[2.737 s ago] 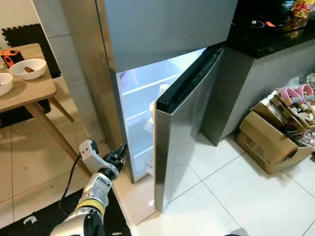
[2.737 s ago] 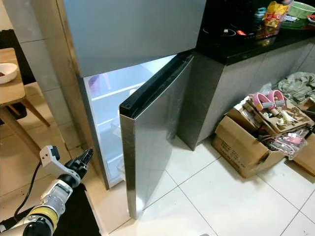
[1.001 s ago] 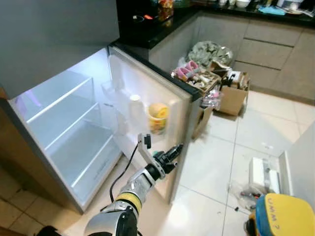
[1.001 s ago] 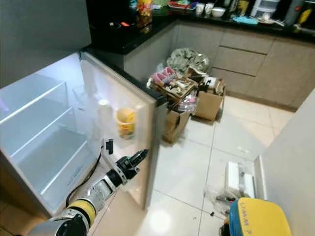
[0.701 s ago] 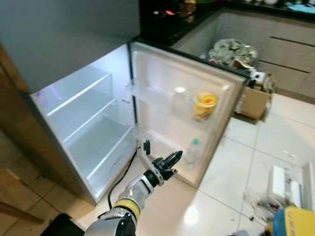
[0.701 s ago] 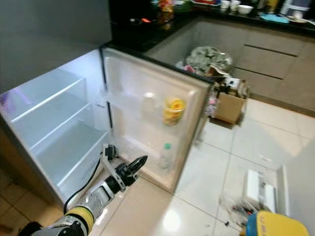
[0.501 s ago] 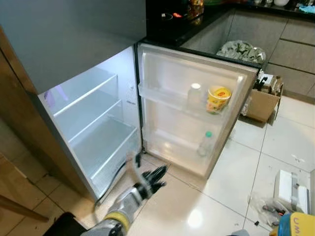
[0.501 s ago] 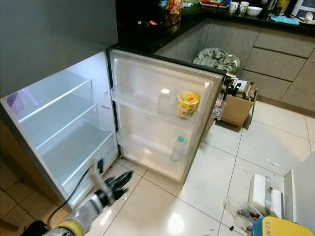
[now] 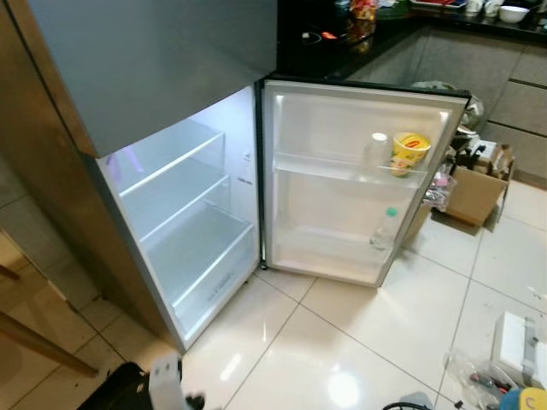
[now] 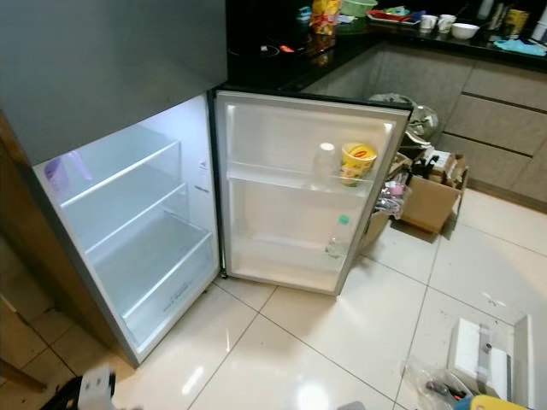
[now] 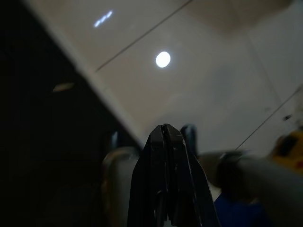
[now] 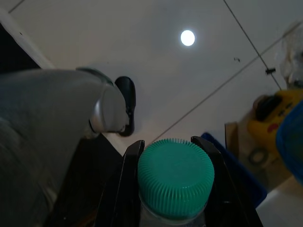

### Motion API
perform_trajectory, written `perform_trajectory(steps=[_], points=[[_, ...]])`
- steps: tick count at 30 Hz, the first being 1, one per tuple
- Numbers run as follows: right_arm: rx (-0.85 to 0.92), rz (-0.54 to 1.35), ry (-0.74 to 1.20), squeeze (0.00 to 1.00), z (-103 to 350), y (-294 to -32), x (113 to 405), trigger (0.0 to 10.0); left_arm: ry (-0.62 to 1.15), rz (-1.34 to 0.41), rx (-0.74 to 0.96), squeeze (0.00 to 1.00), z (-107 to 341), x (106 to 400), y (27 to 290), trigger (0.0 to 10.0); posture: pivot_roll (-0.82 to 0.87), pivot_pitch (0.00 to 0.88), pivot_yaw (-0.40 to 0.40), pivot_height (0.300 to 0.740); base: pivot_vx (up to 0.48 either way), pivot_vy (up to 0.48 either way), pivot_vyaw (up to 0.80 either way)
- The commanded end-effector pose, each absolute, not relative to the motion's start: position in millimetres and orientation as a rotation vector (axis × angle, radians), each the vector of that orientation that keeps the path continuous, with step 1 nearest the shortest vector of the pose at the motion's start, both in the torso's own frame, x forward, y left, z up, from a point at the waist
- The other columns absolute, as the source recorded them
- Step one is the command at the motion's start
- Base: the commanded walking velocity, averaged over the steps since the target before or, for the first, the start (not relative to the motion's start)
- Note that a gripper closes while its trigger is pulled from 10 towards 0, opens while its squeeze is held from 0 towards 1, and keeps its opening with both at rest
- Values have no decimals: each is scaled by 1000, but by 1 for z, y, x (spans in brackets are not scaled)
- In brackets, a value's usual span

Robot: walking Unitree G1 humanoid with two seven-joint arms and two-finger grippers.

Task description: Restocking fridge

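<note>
The fridge's lower compartment (image 9: 184, 231) stands lit, and its glass shelves are bare but for a purple item on the top one. Its door (image 9: 342, 120) is swung wide to the right. The door's upper rack holds a white bottle (image 9: 378, 150) and a yellow cup (image 9: 410, 152); lower down stands a clear bottle with a green cap (image 9: 385, 229). My right gripper (image 12: 168, 144) hangs over the tiled floor, shut on a green-capped bottle (image 12: 175, 177). My left gripper (image 11: 163, 137) is shut with nothing in it, low over the floor. The white housing on its wrist (image 9: 165, 376) peeks in at the bottom edge.
A black counter (image 9: 342, 43) runs right of the fridge, with cardboard boxes (image 9: 474, 184) of clutter below it. A white box (image 9: 513, 342) and plastic wrap lie on the floor at right. A wooden table leg (image 9: 43, 342) and a black mat (image 9: 111, 391) are at left.
The fridge door went from half open to wide open. My left arm, which was at the door's edge, has dropped to the bottom of the picture. The camera swung round to face the fridge.
</note>
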State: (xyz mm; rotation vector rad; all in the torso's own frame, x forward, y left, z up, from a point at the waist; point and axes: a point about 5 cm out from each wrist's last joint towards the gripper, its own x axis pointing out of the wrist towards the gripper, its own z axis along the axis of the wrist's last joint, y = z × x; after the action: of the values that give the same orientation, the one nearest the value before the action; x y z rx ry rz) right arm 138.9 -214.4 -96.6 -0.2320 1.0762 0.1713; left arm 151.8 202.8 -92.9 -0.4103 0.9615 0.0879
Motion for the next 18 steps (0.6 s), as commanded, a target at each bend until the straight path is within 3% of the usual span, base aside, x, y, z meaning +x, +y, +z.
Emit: perform_trajectory(steps=[1, 18], points=[[-211, 162, 1080, 0, -98, -214, 136, 10000, 988, 98, -359, 0, -95, 147, 206, 10000, -73, 17, -10, 740, 0, 0, 0], [-154, 128, 1079, 0, -98, -210, 136, 10000, 1032, 34, -278, 0, -96, 150, 196, 10000, -69, 20, -2, 740, 0, 0, 0]])
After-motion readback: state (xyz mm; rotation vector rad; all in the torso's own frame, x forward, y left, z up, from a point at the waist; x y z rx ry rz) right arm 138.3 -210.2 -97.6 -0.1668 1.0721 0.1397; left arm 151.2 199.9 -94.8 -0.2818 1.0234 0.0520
